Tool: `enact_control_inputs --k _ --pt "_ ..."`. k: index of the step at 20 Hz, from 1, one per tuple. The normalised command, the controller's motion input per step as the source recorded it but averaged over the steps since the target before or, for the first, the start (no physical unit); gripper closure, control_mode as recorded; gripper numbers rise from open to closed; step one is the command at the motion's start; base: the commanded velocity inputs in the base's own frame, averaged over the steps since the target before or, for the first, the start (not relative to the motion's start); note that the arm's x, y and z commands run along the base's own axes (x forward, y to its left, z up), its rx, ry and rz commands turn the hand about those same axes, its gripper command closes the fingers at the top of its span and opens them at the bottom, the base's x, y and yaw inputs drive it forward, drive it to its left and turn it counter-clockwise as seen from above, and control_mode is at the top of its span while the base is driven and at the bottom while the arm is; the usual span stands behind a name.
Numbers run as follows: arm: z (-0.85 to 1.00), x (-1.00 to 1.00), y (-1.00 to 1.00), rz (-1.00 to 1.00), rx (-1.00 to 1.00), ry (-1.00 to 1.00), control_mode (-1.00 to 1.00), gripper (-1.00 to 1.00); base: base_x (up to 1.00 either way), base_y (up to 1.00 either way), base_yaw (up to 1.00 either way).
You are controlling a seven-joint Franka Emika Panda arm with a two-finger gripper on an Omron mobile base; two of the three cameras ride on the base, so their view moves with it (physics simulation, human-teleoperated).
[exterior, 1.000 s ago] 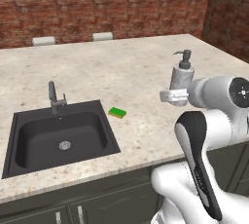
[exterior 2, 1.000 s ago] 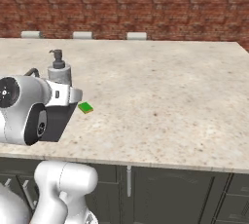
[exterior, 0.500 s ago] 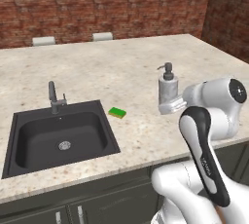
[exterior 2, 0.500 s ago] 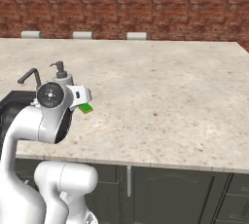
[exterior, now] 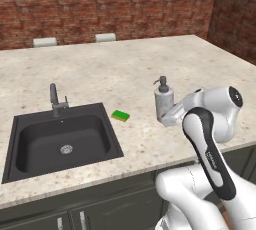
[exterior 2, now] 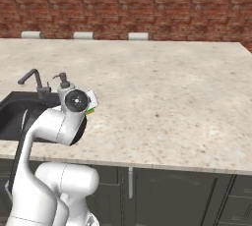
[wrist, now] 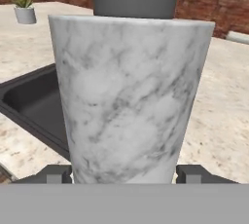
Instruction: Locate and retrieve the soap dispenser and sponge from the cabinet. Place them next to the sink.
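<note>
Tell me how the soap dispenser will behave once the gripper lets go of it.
The soap dispenser looks rigid, and its smooth marbled wall could be slippery. Standing upright between the gripper fingers, taller than wide with a pump on top, it may tip if nudged near the top. On its side it would probably roll.

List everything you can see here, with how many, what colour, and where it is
soap dispenser: one, grey-white marble, upright just above the counter right of the sponge, between the fingers
sponge: one, green over yellow, beside the sink's right rim
sink: one, black, set into the counter
faucet: one, dark grey, behind the basin
counter: one, beige speckled
potted plant: one, green in grey pot, far counter
fingers: two, dark, either side of the dispenser's base
</note>
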Motion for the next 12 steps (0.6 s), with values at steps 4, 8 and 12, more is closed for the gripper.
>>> enact_control_inputs --k 4,8,12 --pt "-0.24 0.13 -0.12 0.09 0.0 -0.05 -1.0 1.0 0.0 0.0 0.0" --pt "-0.22 0.21 0.05 0.1 0.04 -0.01 -1.0 1.0 0.0 0.0 0.0" --pt "-0.25 0.15 0.0 0.09 0.0 0.0 -1.0 1.0 0.0 0.0 0.0"
